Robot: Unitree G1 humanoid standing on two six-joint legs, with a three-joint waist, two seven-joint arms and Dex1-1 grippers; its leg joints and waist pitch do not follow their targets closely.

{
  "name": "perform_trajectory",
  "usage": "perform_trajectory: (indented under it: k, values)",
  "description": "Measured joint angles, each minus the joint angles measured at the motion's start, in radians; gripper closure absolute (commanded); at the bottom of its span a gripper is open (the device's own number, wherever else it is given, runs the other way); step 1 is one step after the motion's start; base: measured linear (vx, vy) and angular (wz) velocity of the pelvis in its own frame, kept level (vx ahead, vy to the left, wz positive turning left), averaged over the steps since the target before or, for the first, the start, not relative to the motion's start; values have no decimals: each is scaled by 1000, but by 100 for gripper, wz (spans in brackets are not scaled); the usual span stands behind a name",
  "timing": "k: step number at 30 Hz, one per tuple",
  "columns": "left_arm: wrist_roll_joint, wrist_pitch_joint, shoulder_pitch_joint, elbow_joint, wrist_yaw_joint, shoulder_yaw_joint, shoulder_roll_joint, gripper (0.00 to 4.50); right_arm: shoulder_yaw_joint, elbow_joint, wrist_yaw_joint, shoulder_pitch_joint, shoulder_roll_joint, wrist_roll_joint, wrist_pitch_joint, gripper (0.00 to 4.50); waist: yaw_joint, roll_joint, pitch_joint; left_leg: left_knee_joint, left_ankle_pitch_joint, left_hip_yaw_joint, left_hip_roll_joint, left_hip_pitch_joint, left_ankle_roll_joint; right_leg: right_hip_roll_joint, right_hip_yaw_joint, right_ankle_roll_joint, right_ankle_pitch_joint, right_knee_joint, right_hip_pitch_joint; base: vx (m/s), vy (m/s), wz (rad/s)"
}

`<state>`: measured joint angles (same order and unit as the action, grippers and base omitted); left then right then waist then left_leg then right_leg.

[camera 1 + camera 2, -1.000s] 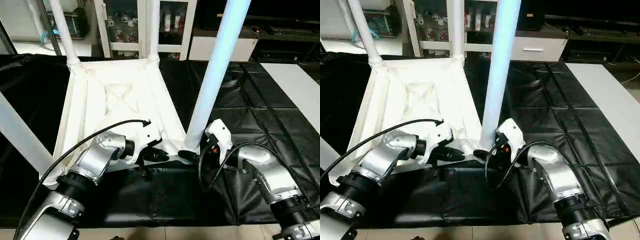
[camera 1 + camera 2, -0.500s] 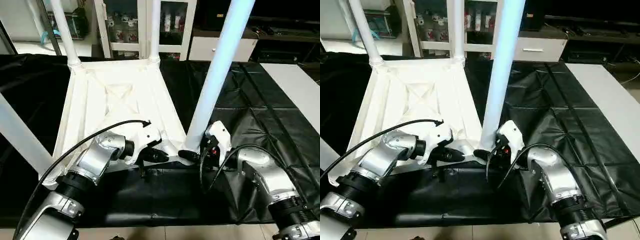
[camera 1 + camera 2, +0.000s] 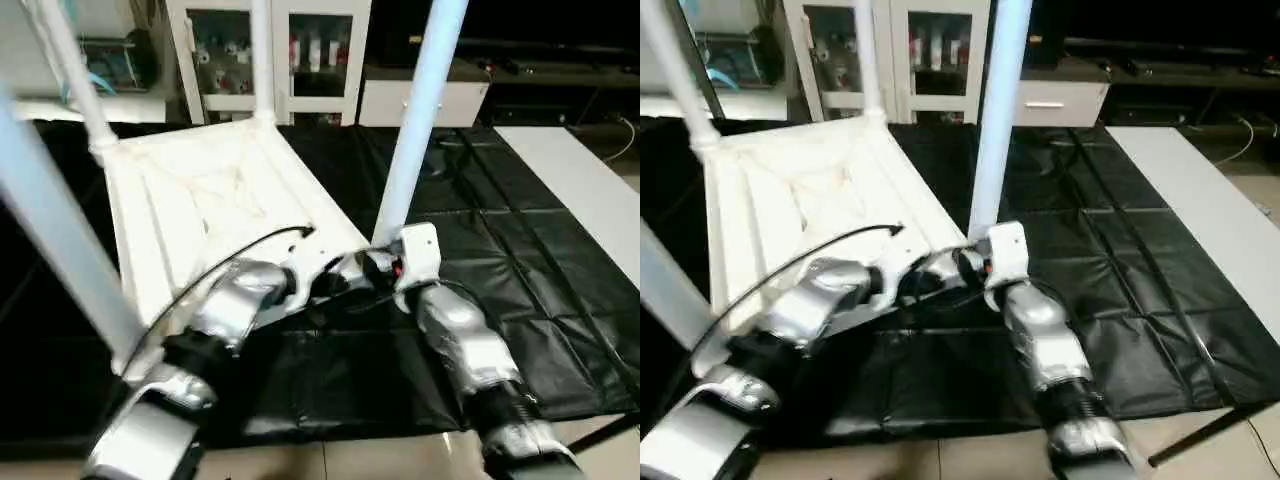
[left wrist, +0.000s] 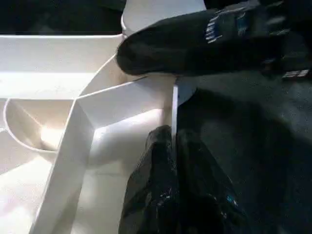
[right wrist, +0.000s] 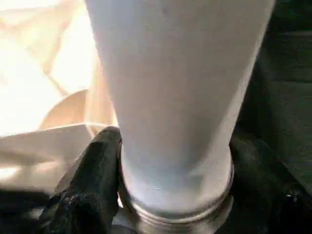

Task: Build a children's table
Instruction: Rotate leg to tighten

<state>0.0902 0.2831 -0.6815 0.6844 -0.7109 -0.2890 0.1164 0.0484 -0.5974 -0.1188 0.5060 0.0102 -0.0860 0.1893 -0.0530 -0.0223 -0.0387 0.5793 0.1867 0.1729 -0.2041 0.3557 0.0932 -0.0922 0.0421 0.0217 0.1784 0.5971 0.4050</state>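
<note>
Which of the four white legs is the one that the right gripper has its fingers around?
The near-right leg, at the table top's corner closest to the robot. The right gripper has one black finger on each side of its base; the other three legs stand free.

One large white plastic rectangular table top (image 3: 200, 210), ribbed underside up. Four long white tapered tube legs: near-right (image 3: 415, 110), near-left (image 3: 55, 215), far-left (image 3: 70, 70), far-right (image 3: 262, 55). Two silver robot arms.
</note>
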Motion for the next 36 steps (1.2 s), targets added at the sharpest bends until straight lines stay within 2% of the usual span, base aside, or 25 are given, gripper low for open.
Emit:
perform_trajectory:
  k: [3, 5, 7, 11, 12, 13, 15, 17, 20, 22, 24, 27, 30, 36]
  values:
    - [6, -17, -20, 38, 61, 3, -32, 450, -18, -51, 165, 45, -50, 18, -1, 177, 0, 1, 0, -1, 0, 0, 1, 1, 0, 0, -2, 0, -2, -2, 0, 0, 0, 0]
    - [12, -28, -30, 57, 67, 6, -42, 450, -23, -55, 217, 47, -67, 24, -12, 177, -2, 2, 0, -1, 0, 0, 2, 1, 0, 0, -2, 1, -4, -2, 0, 0, 0, 0]
    - [14, -39, -37, 69, 67, 8, -47, 450, -32, -60, 234, 46, -77, 36, -35, 177, -4, 7, 1, -1, 0, 1, 2, 2, 0, 0, -4, 3, -9, -2, 0, 0, 0, 0]
    - [19, -59, -39, 73, 66, 4, -45, 450, -47, -59, 202, 29, -77, 38, -85, 177, -12, 9, 1, -7, 0, 1, 2, 2, 0, 0, -2, 2, -9, -2, 1, 0, 0, 0]
    - [21, -63, -38, 69, 62, -1, -40, 450, -49, -48, 192, 18, -74, 36, -92, 142, -14, 10, 1, -8, 0, 1, 2, 2, 0, 0, -2, 2, -9, -2, 1, 0, 0, 0]
    - [22, -66, -31, 56, 53, -6, -35, 450, -49, -24, 175, -1, -68, 34, -96, 142, -17, 11, 1, -8, 0, 1, 1, 3, 0, 0, -2, 2, -9, -3, 1, 0, 0, 0]
    - [21, -72, -21, 33, 31, -13, -20, 450, -42, 9, 153, -25, -58, 20, -102, 105, -18, 14, -1, -8, 0, 2, 1, 3, 0, 0, -2, 2, -9, -3, 2, 0, 0, 0]
    - [20, -76, -3, 5, 15, -9, 6, 450, -35, 51, 95, -35, -40, 2, -94, 98, -13, 16, -2, -8, -1, 2, 1, 4, 1, 0, -3, 2, -9, -3, 3, 0, 0, 0]
    - [11, -71, 20, -30, -21, -2, 37, 450, -26, 151, -30, -34, 3, -42, -77, 60, -4, 16, -2, -8, -1, 2, 0, 3, 1, 1, -3, 2, -9, -3, 2, 0, 0, 0]
    - [0, -64, 42, -69, -61, -3, 63, 450, 5, 214, -157, -49, 68, -62, -50, 49, -3, 16, -2, -8, -1, 2, 0, 2, 1, 1, -2, 2, -9, -4, 2, 0, 0, 0]
    - [-14, -53, 64, -113, -121, -8, 98, 450, 50, 282, -324, -108, 161, -95, -11, 36, -6, 12, -2, -10, -1, 2, -1, 4, 1, 2, -2, 2, -7, -4, 1, 0, 0, 0]
    - [-33, -43, 92, -160, -200, -15, 148, 450, 79, 297, -492, -161, 251, -119, 39, 8, -5, 10, -2, -10, -1, 3, -1, 6, 1, 2, -3, 2, -6, -4, 2, 0, 0, 0]
    - [-49, -16, 118, -225, -298, -30, 206, 450, 128, 299, -624, -156, 320, -114, 34, 3, -4, 9, -1, -9, -1, 3, -1, 8, 1, 2, -2, 1, -6, -4, 3, 0, 0, 0]
    - [-84, 37, 152, -325, -436, -69, 256, 450, 152, 299, -741, -137, 344, -118, 28, 3, -20, 9, -1, -8, 0, 5, -1, 8, 0, 1, 0, -2, -4, -4, 4, 0, 0, 0]
